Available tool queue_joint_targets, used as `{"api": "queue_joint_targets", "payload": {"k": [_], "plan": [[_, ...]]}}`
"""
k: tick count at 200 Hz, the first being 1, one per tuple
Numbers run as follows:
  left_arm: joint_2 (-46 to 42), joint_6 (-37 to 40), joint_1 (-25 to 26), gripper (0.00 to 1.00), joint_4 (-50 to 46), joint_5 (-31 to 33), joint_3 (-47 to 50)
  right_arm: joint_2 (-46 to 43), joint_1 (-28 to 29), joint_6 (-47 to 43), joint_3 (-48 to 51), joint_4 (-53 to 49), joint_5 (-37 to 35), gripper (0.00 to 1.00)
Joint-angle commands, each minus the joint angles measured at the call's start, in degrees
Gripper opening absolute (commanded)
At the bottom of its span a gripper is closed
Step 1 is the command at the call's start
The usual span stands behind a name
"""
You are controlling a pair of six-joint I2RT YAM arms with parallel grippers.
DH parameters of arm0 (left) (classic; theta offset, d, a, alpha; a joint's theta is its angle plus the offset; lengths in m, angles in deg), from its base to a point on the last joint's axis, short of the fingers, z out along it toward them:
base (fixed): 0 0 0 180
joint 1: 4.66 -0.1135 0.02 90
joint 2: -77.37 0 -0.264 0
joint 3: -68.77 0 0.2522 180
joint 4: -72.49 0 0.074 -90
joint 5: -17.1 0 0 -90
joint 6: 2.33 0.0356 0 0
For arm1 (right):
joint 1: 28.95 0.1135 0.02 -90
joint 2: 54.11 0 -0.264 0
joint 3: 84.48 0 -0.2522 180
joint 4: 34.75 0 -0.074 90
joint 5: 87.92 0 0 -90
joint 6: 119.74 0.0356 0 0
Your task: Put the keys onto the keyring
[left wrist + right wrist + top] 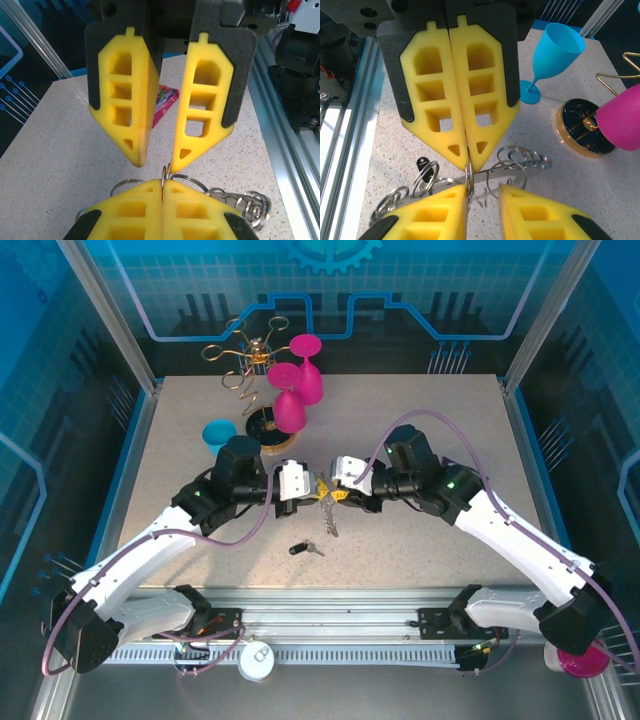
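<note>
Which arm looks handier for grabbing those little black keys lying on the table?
The right, likely. Its pincer stands open, gripping nothing, while the left pincer is shut on a ring of the keyring. The keys lie on the table near both.

keys point(305, 549): black head, silvery blades
keyring point(510, 170): silvery metal
table point(450, 440): speckled beige
far goblets point(291, 410): pink
left goblet point(218, 432): blue

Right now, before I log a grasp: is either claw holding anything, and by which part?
The left claw pinches the keyring by one silvery ring at its fingertips; right claw holds nothing.
</note>
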Motion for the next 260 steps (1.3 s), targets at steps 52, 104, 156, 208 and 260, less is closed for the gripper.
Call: {"api": "queue_joint_targets", "payload": {"k": [52,104,156,208,260], "plan": [[-0.27,-1.03,0.55,0.00,1.17,-1.72,-2.23,1.45,1.64,-0.48,-1.44,1.17,0.83,0.09],[-2.07,-4.05,0.28,0.18,3.21,0.12,-0.25,-1.23,0.37,3.69,0.96,4.99,4.62,0.00],[-5.10,-8.74,-2.25,0.33,5.97,-1.39,3.61,-3.19,-1.01,5.28,1.90,5.13,8.39,0.00],[-4.87,-11.62,-3.35,0.34,5.94,-6.82,4.09,-2.75,-1.14,5.96,1.46,5.30,10.43,0.00],[-3.58,-13.83,-3.35,0.30,7.84,-9.52,3.84,-2.04,-1.10,7.23,1.20,6.96,11.63,0.00]]}}
